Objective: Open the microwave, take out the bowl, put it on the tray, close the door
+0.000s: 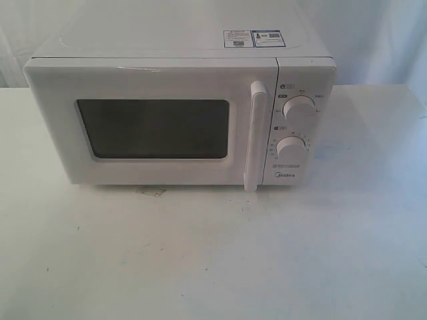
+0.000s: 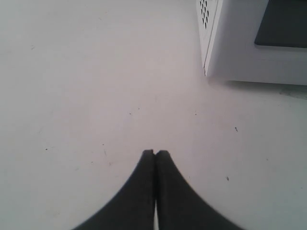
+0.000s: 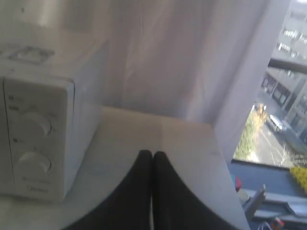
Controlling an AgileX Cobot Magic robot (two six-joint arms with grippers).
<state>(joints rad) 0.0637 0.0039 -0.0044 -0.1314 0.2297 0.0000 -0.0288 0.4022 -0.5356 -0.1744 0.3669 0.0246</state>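
White microwave [image 1: 180,100] is sitting on your pale table [image 1: 200,260], toward 12 o'clock of the tabletop in the exterior view, with its front facing the camera. Its door [image 1: 150,83] is standing shut, flush with the casing. The dark window [image 1: 153,129] is showing nothing of the inside, so you cannot tell what is in there. The tall bar handle [image 1: 256,137] is running upright at 3 o'clock of the window. Two round knobs [image 1: 298,107] are sitting one above the other at 3 o'clock of the handle. Stickers [image 1: 253,38] are lying on the top panel, at 12 o'clock from the handle.

Left gripper [image 2: 155,152]: its black fingers are pressing together tip to tip and gripping nothing. It is pointing at bare table, near the microwave's lower front corner farthest from the knobs, and apart from it.

Right gripper [image 3: 152,153]: its fingers are likewise meeting with no gap, with nothing between them. It is hanging beside the knob end of the microwave without touching it. A white curtain [image 3: 192,57] is hanging behind the table.
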